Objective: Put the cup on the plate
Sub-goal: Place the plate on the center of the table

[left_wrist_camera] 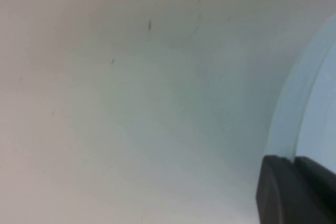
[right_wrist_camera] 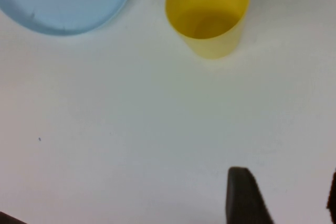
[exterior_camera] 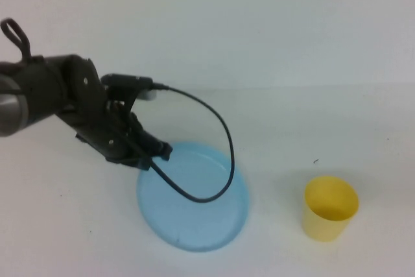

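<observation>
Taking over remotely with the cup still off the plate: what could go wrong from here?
1. The left gripper holds up the plate's far-left rim; any sweep could drag the plate.
2. Its black cable loops over the plate, where the cup must land, and could snag it.
3. The right gripper, open, is well back from the upright cup; a misjudged approach might tip it.
</observation>
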`<action>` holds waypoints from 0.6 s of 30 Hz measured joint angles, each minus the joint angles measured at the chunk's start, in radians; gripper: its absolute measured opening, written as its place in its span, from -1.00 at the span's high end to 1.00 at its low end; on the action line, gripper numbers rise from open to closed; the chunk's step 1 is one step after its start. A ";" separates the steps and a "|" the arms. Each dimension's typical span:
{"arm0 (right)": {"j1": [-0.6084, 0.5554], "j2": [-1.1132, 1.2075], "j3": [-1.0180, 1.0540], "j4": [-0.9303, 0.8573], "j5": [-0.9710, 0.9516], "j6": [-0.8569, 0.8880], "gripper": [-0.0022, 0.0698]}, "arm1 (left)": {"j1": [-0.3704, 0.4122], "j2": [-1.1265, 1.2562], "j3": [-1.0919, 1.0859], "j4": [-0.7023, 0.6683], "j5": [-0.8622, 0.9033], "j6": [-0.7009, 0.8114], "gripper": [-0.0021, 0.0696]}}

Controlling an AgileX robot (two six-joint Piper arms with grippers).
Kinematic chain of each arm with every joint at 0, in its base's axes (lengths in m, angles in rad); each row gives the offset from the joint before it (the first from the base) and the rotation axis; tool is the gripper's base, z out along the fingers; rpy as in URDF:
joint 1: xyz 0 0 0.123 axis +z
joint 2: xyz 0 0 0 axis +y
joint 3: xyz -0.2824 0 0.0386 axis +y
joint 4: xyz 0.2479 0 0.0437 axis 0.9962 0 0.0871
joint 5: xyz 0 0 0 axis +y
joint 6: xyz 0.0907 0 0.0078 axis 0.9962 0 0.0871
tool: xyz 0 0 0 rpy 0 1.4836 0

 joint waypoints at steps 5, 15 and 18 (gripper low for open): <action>0.000 0.000 0.000 0.000 -0.014 0.000 -0.02 | -0.002 0.000 -0.064 -0.111 0.052 0.087 0.93; 0.000 0.000 0.000 0.012 -0.052 0.000 -0.02 | -0.061 0.088 -0.065 -0.223 0.074 0.167 0.92; 0.000 0.000 0.000 0.019 -0.069 0.000 -0.02 | -0.100 0.107 -0.065 -0.227 0.033 0.170 0.92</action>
